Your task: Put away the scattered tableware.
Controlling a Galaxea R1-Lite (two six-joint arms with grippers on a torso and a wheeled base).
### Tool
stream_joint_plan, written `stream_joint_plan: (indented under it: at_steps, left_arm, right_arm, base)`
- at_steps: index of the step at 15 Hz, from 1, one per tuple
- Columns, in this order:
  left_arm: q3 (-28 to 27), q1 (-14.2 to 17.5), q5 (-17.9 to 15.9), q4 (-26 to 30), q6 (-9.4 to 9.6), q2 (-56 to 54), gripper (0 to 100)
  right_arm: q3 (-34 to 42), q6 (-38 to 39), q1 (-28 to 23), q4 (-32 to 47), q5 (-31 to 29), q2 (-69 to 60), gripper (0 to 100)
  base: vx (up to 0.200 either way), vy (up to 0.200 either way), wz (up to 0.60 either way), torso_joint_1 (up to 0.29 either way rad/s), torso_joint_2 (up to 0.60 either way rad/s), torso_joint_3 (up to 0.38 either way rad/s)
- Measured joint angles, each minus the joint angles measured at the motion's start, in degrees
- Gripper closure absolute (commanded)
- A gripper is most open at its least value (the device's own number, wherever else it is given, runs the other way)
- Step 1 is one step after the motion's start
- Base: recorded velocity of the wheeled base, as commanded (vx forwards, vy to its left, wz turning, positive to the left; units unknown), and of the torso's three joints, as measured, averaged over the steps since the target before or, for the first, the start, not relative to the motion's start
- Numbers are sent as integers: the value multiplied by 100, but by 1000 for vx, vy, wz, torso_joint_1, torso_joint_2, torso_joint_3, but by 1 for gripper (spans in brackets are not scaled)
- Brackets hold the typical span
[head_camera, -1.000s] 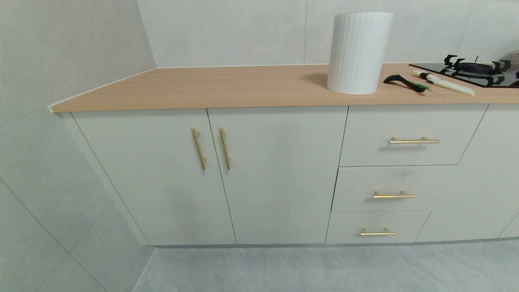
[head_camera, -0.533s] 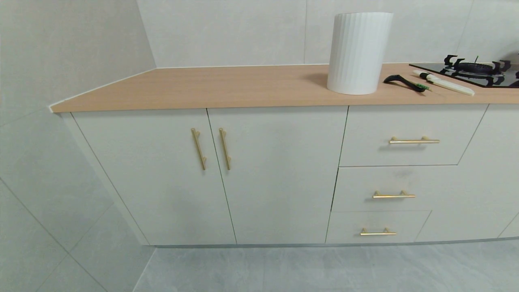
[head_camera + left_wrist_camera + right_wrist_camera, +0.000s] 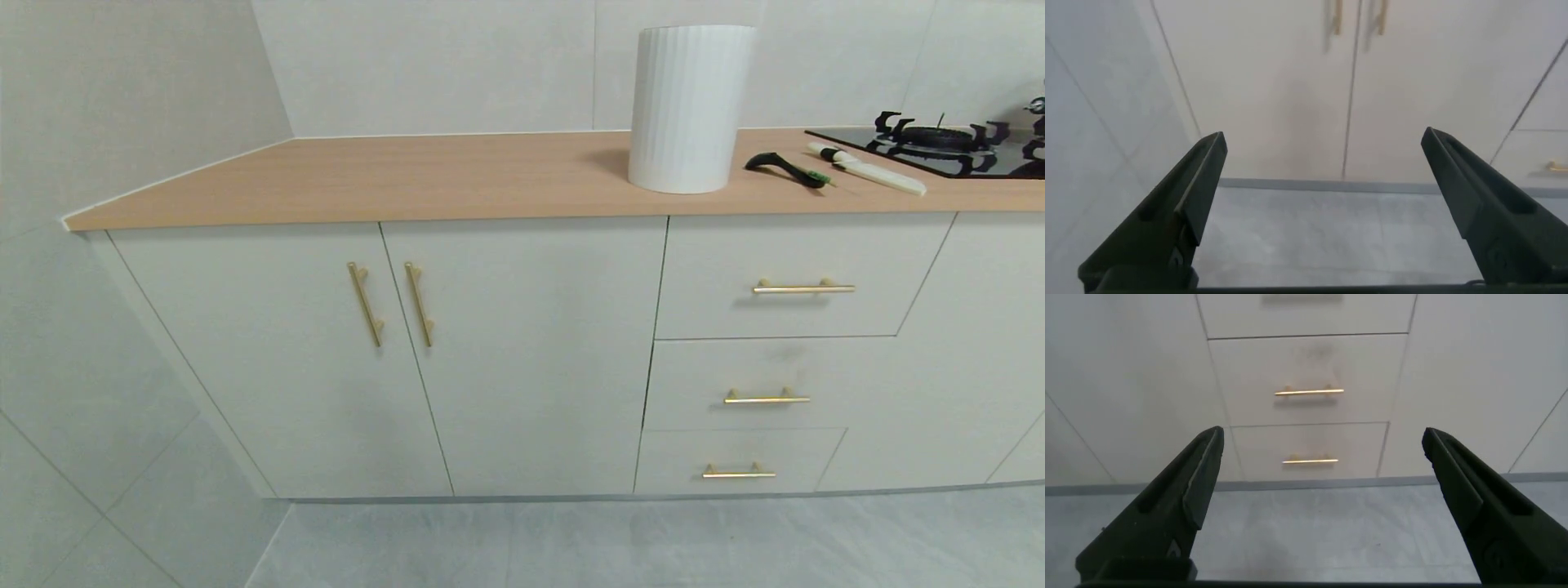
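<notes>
On the wooden countertop [image 3: 408, 175] a tall ribbed white holder [image 3: 687, 109] stands toward the right. Just right of it lie a black-handled peeler [image 3: 785, 167] and a cream-coloured knife [image 3: 869, 169], both flat on the wood. My left gripper [image 3: 1323, 151] hangs low and open, facing the double cabinet doors [image 3: 1355, 90] above the floor. My right gripper [image 3: 1323, 445] is also low and open, facing the lower drawers [image 3: 1308, 392], with nothing between its fingers.
A black gas hob [image 3: 947, 147] sits at the counter's far right. Below are two doors with gold handles [image 3: 392, 304] and three drawers [image 3: 804, 287]. A tiled wall closes off the left side [image 3: 98, 122]. Grey floor [image 3: 571, 547] lies in front.
The whole head view has shifted a little leftward in the picture, so the camera has moved. The things on the counter have kept their places.
</notes>
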Motion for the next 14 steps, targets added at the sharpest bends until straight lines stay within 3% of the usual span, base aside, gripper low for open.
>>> stream_joint_plan:
  at_steps: [4, 14]
  left_arm:
    - [5, 0, 0, 5, 11, 0, 0]
    - [5, -5, 2, 2, -72, 2, 0]
  right_arm:
    - [0, -2, -2, 1, -2, 0, 0]
    - [0, -5, -2, 4, -5, 0, 0]
  base:
    - [0, -200, 0, 6, 2, 5]
    - [0, 0, 0, 0, 0, 0]
